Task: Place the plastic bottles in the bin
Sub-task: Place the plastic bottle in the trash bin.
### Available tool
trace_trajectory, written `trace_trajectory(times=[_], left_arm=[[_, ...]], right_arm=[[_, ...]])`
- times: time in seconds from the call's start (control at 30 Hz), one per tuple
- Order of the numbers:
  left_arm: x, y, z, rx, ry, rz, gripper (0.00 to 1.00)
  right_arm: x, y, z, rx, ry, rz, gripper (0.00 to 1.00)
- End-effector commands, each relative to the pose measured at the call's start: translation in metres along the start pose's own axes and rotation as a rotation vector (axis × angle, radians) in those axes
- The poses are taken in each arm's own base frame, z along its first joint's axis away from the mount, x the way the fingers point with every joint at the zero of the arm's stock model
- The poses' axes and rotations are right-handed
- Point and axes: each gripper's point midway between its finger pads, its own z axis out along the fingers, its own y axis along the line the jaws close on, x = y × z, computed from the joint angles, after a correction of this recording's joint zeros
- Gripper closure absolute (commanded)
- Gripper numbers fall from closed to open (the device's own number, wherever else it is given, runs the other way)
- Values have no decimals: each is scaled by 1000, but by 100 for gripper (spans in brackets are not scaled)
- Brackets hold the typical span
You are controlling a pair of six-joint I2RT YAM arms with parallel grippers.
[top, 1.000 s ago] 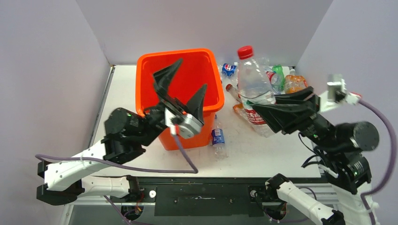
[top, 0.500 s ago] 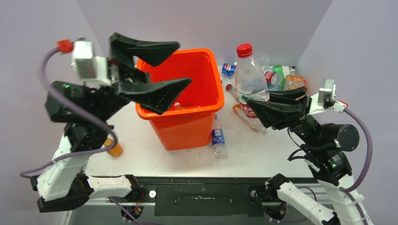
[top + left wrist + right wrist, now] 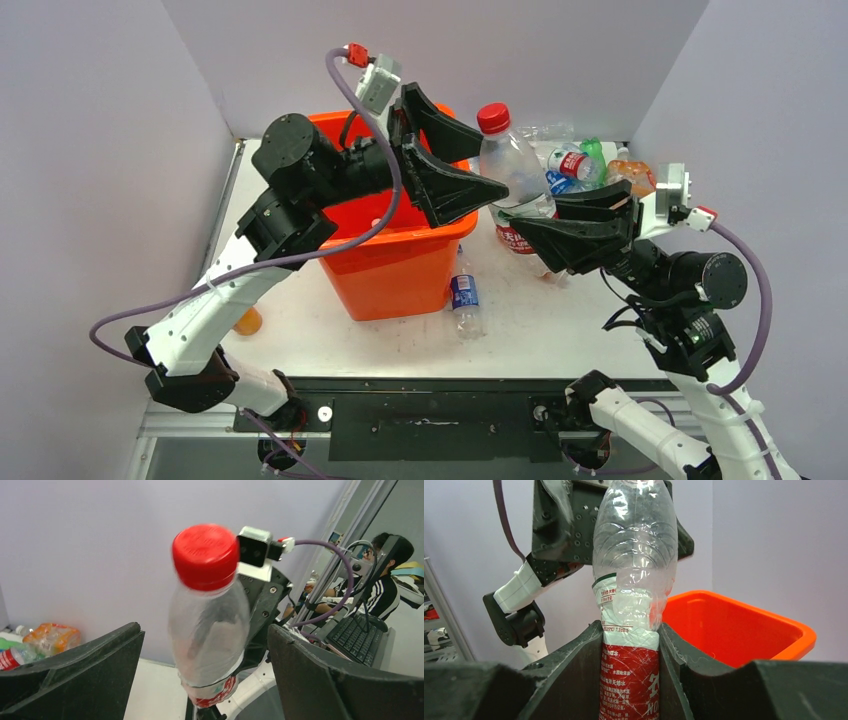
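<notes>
Top external view: my right gripper [image 3: 520,222] is clamped narrow on the red label of a clear red-capped bottle [image 3: 518,160], holding it off the table [image 3: 560,330], cap up and leaning slightly toward 11 o'clock. The bottle hangs just beside the orange bin [image 3: 400,280], at the bin's 3 o'clock, outside the rim rather than over the opening.

My left gripper [image 3: 495,163] reaches across the bin from 9 o'clock with its jaws spread wide, one on either side of the bottle's upper body. From the left wrist, the bottle's shoulder and cap stand in the gap between my two black fingers [image 3: 75,680], touching neither. From the right wrist, the label is pinched tight between my two pads, with the bin's rim at 4 o'clock behind it.

Other bottles lie on the table. A heap [image 3: 590,165] sits at its 1 o'clock corner. A blue-labelled bottle [image 3: 464,295] lies on its side at the bin's 5 o'clock, just beside the wall. An orange bottle [image 3: 247,321] is at the table's 8 o'clock, partly hidden by my left arm.
</notes>
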Motion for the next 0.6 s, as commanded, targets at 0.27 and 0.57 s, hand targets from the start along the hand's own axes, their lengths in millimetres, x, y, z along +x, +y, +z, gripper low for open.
trace_trajectory(times=[0.27,0.57], left_arm=[[-60,-42,-25,75,-222,150,10],[-51,-30,-12,72,-192,106,31]], right_arm=[[12,11,5,-102,-13,40,95],[18,13,2,-117,7,40,95]])
